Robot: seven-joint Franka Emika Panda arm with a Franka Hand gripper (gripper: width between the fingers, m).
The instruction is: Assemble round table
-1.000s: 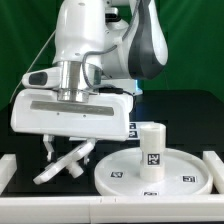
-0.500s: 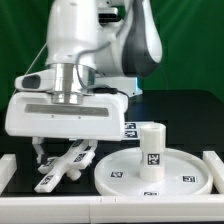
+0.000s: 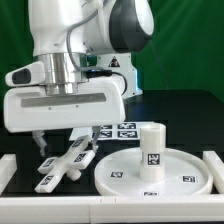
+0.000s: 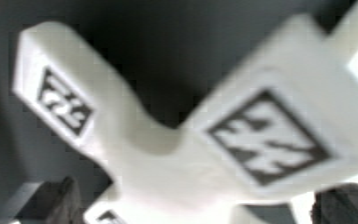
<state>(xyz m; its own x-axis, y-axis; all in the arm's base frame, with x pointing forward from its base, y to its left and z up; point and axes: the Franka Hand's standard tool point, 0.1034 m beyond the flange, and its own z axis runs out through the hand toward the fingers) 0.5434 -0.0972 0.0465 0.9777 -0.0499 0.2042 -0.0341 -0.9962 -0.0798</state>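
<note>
White plastic parts of the round table lie on the black table (image 3: 190,112). The large rimmed disc (image 3: 176,164) lies flat toward the exterior view's right, with its square tags facing up. The short cylinder post (image 3: 152,143) stands upright on the disc, near its centre, with one tag visible on its side. The four-armed cross piece (image 3: 68,165) lies on the table just beside the disc, on the exterior view's left. It is tilted: one arm reaches down to the table surface and another rises toward the gripper body. Whether the nearest arm touches the disc rim cannot be determined. The gripper (image 3: 58,146) hangs directly over the cross piece, with its wide white body tilted and its fingers pointing down. In the wrist view, the cross piece fills most of the picture and two tagged arms spread in a V from the hub. The dark fingers (image 4: 48,202) appear at the picture edges on either side of the hub. The jaws stand apart and straddle the hub, with a dark gap visible between each finger and the plastic; no clamping contact is seen. The marker board (image 3: 120,130) lies flat on the table behind the disc and post, partly covered by the gripper body.
</note>
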